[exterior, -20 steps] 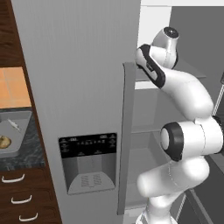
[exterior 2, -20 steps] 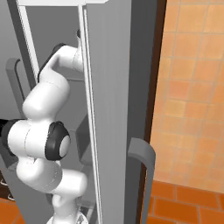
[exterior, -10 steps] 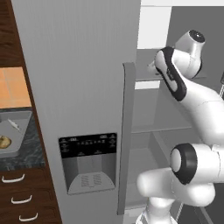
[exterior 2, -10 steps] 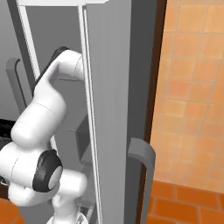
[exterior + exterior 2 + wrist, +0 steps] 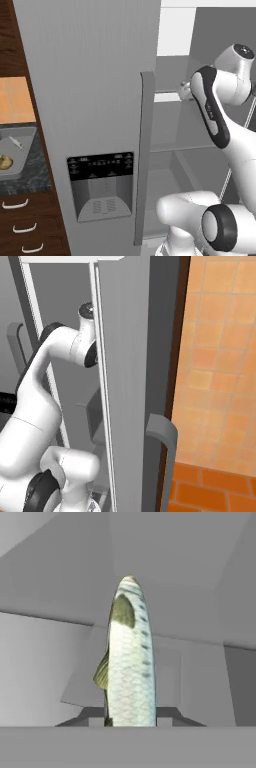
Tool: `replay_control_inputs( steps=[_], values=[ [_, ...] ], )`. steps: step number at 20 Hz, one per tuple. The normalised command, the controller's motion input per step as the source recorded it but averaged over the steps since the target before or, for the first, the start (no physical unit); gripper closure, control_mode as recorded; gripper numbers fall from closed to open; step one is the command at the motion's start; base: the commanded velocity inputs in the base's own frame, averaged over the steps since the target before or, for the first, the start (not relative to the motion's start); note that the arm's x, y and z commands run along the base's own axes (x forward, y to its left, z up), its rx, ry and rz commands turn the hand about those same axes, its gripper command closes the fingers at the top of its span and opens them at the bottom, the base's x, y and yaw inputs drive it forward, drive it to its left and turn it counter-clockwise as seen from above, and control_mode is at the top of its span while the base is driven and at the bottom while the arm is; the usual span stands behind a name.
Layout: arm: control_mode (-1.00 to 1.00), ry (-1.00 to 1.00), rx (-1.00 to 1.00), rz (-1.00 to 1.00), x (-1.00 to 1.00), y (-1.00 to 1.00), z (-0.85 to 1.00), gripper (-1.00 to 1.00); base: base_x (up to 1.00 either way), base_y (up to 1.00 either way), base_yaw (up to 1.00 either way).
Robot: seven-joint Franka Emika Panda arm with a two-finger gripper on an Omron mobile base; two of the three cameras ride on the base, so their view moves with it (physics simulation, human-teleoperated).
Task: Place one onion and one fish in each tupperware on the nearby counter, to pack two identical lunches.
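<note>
I'm looking down the hand camera and the fish [image 5: 131,657] runs straight up the middle of the view, long axis in line with the gripper [image 5: 131,721], its narrow end pointing away from me toward the grey back wall of the fridge interior. Silvery scaled flank, an olive patch near the far end, a greenish fin on the left side. The fingers [image 5: 167,714] sit tight against its near end on both sides, so I read the gripper as clamped on the fish.

The left base view gives me what the hand camera can't: the arm [image 5: 220,110] reaching into the open fridge compartment beside the closed door [image 5: 90,100] with its vertical handle [image 5: 145,155] and the dispenser panel [image 5: 101,185]. At the far left, one grey tupperware [image 5: 22,137] rests on the dark speckled counter [image 5: 30,177]; something brownish lies in it by the picture's edge, too small to name.

The right base view shows the open door's edge [image 5: 122,386] close beside the arm's wrist, with little room between them.
</note>
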Motion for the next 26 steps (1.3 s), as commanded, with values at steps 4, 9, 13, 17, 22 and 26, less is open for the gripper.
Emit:
replay_control_inputs(
  steps=[4, 9, 13, 17, 22, 26],
  values=[
    [-1.00, 0.23, -0.03, -0.01, -1.00, 0.00, -0.84, 1.00, 0.00, 0.00, 0.00],
    [-1.00, 0.25, -0.08, 0.00, -1.00, 0.00, -0.93, 1.00, 0.00, 0.00, 0.00],
    [1.00, 0.11, -0.04, 0.00, -0.50, 0.00, -0.47, 1.00, -0.50, 0.13, 0.01],
    [1.00, 0.00, 0.00, 0.00, 0.00, 0.00, 0.00, 1.00, -1.00, 0.91, 0.14],
    [1.00, 0.00, 0.00, 0.00, 0.00, 0.00, 0.00, 1.00, -0.84, 1.00, 0.37],
    [1.00, 0.00, 0.00, 0.00, 0.00, 0.00, 0.00, 1.00, -0.18, 1.00, 0.43]
  ],
)
